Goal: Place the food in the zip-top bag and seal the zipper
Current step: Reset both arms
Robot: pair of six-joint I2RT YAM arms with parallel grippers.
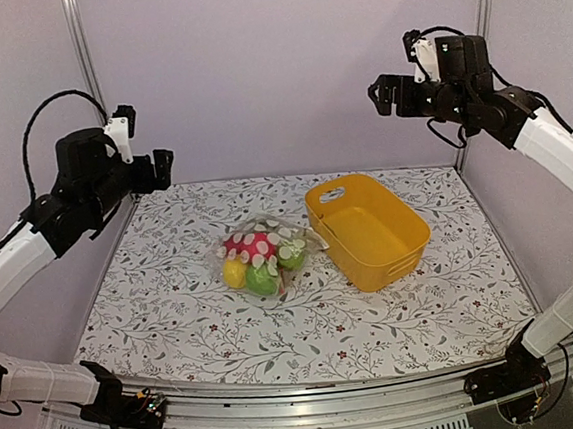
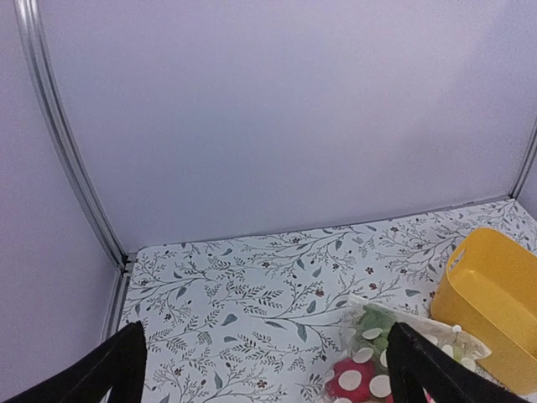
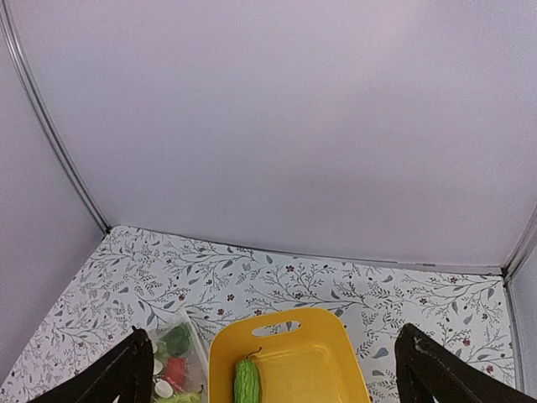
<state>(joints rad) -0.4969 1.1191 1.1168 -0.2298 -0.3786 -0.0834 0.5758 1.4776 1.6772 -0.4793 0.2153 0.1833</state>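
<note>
The bag [image 1: 262,258] lies near the middle of the table [image 1: 175,315], just beside the tub's [image 1: 402,255] left wall, with the food [image 1: 260,277] bunched inside it. Both claws hang high over the far corners. The left claw [image 2: 264,336] and the right claw [image 3: 273,334] stand wide open and hold nothing.

The bag is thin, floppy film, probably slick, and it will sag and slide rather than keep its shape. The toy pieces look light, hard and round, so they are likely to roll toward whichever side dips. The sensible hold is the zipper strip at the mouth: one claw pinches an end to pin it and the other presses along it. From here I cannot tell which edge carries the zipper, or whether it is shut.

Count: one bag, one tub. Four pieces show through the dots: one red, one yellow, two green, and more may be hidden. In the right wrist view one bumpy green piece [image 3: 246,383] seems to lie in the tub against its wall, though the top view does not show it.
</note>
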